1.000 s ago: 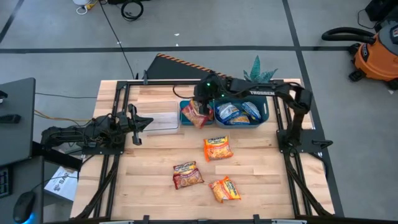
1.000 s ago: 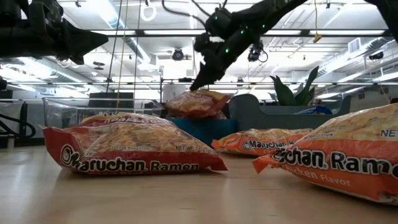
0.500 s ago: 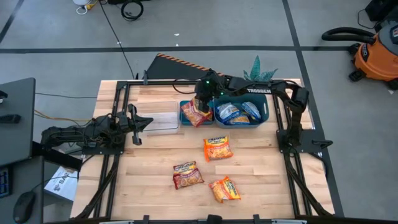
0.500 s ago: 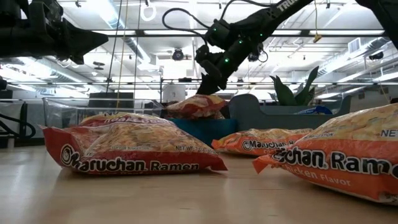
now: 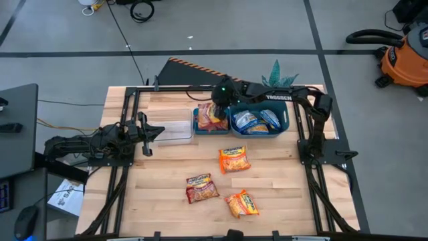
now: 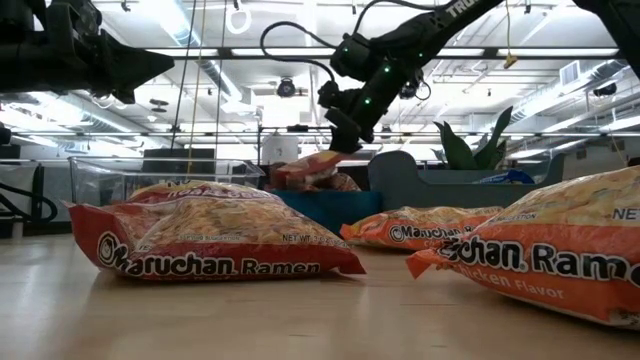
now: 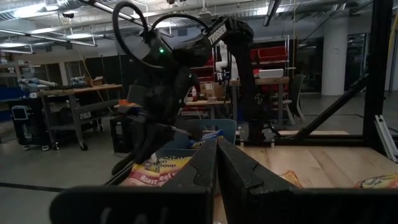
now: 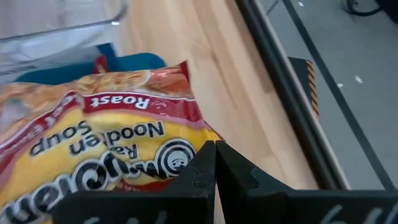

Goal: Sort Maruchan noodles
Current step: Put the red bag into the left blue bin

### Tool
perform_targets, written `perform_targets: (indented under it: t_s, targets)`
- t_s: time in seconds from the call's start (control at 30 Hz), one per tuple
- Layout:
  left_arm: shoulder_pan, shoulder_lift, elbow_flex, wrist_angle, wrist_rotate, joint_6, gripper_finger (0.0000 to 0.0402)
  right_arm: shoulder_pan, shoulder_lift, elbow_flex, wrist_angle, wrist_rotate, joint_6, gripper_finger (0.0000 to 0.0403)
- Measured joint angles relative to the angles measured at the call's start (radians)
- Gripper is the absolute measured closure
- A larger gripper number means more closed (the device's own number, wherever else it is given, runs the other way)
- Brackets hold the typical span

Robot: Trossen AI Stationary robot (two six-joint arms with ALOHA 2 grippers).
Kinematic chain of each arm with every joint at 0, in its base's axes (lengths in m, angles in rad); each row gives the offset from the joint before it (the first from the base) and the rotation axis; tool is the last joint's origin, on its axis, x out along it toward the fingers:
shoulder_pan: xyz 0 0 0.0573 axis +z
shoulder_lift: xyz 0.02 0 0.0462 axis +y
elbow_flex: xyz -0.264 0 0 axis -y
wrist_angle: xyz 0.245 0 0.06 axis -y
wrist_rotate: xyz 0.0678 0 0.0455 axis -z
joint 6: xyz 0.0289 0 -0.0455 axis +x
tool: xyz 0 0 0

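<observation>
Over the left blue bin (image 5: 198, 124), right gripper (image 5: 219, 107) sits closed on a corner of the red packet (image 5: 210, 118), lowering it in; three packets (image 5: 234, 159) lie nearer, left gripper (image 5: 148, 132) shut, idle.

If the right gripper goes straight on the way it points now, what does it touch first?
Most likely the red-orange noodle packet it already holds over the left blue bin: the right gripper, fingers together, points down at it.

Wooden table (image 5: 167, 194): three ramen packets (image 5: 235, 160) (image 5: 201, 188) (image 5: 241, 203), two blue bins (image 5: 259, 120) (image 5: 210, 119), clear container (image 5: 171, 128).
</observation>
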Motion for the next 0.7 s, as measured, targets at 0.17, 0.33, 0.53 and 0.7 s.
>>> perform_targets:
  t_s: [0.17, 0.33, 0.53, 0.7]
  targets:
    - [0.000, 0.000, 0.000, 0.000, 0.000, 0.000, 0.0383, 0.020, -0.004, 0.000, -0.001, -0.020, -0.002, 0.0369]
    - [0.000, 0.000, 0.000, 0.000, 0.000, 0.000, 0.0383, 0.037, -0.022, 0.000, 0.000, -0.021, -0.006, 0.0343]
    - [0.000, 0.000, 0.000, 0.000, 0.000, 0.000, 0.0383, 0.043, -0.095, 0.000, -0.005, -0.010, -0.011, 0.0314]
    - [0.000, 0.000, 0.000, 0.000, 0.000, 0.000, 0.0383, 0.066, -0.146, 0.000, -0.015, -0.056, -0.010, 0.0298]
